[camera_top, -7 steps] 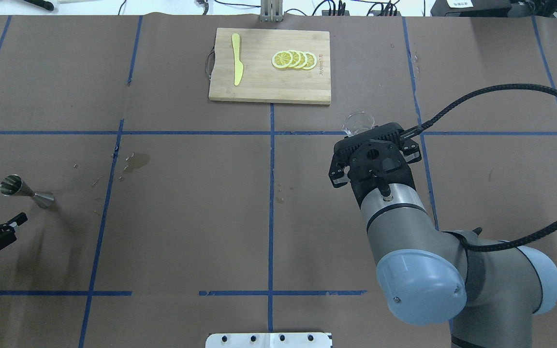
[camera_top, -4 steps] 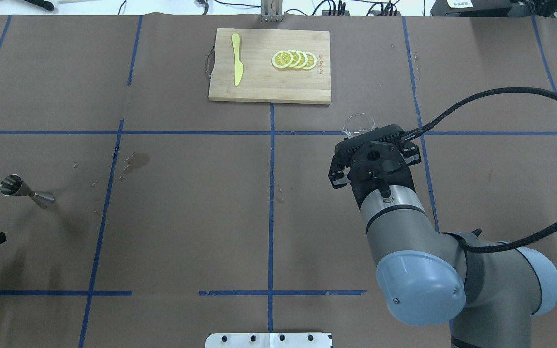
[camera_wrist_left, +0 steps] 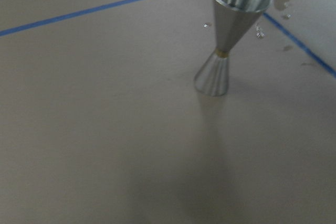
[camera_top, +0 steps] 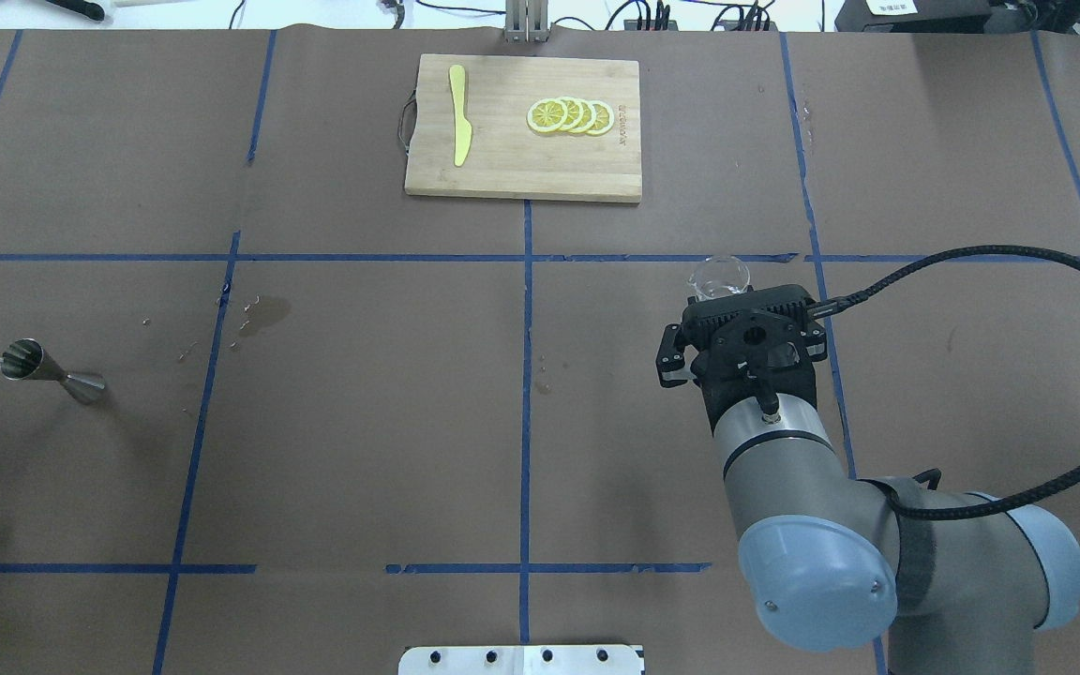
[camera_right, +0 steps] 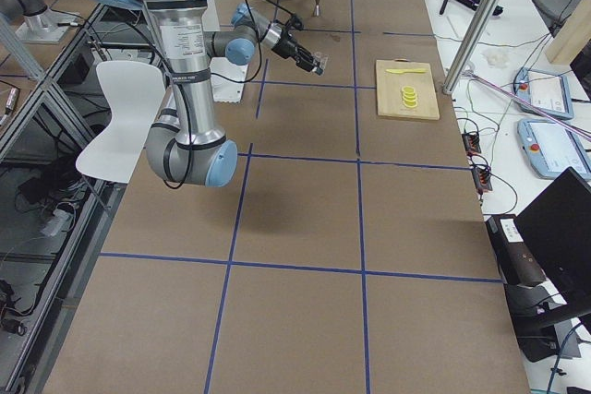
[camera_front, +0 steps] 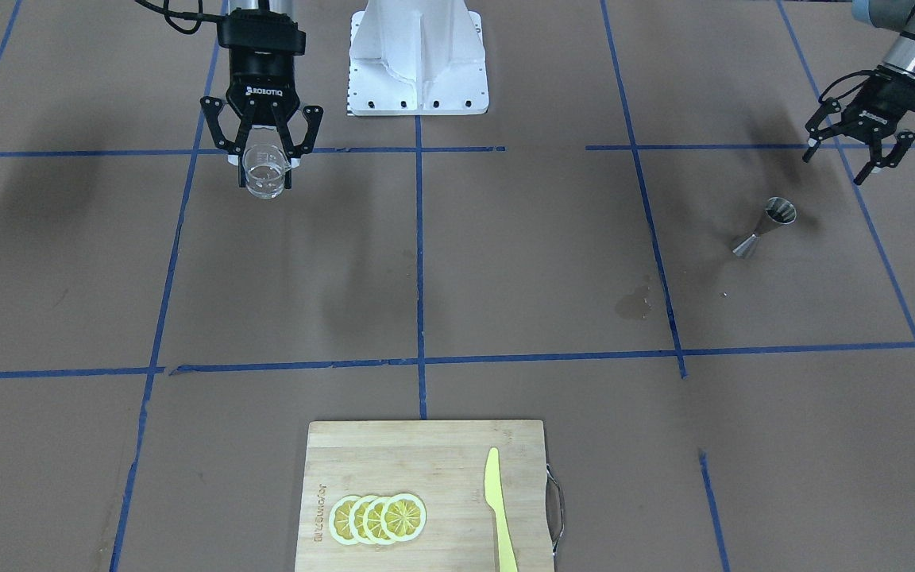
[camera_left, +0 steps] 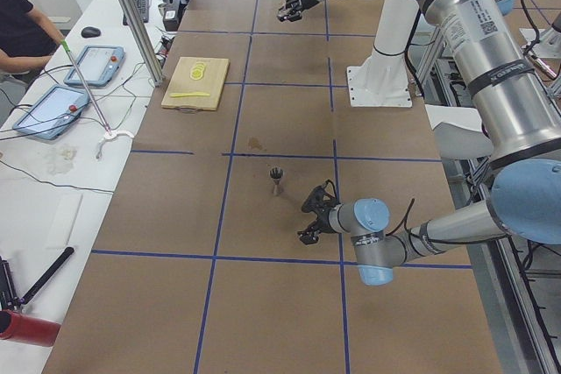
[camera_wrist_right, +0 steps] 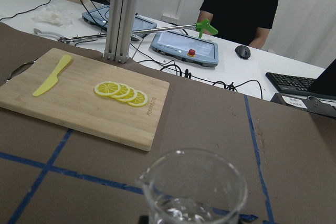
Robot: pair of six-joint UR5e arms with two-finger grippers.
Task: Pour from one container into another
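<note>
The container to pour from, a small clear glass cup (camera_front: 264,167), hangs above the table with my right gripper (camera_front: 265,178) shut on it. It looks upright. From above, only its rim (camera_top: 719,276) shows past the wrist, and it fills the bottom of the right wrist view (camera_wrist_right: 194,192). The container to pour into, a steel jigger (camera_top: 48,368), stands upright far to the left, also seen from the front (camera_front: 763,229) and in the left wrist view (camera_wrist_left: 228,40). My left gripper (camera_front: 843,163) hovers open and empty a short way from the jigger, outside the overhead view.
A wooden cutting board (camera_top: 502,169) with lemon slices (camera_top: 570,115) and a yellow knife (camera_top: 458,127) lies at the far middle. A wet stain (camera_top: 270,309) marks the paper right of the jigger. A person (camera_wrist_right: 240,9) sits beyond the table's far edge.
My left gripper has drawn back from the jigger and left the overhead view on the left. My right arm has carried the glass cup slightly right and toward the robot.
</note>
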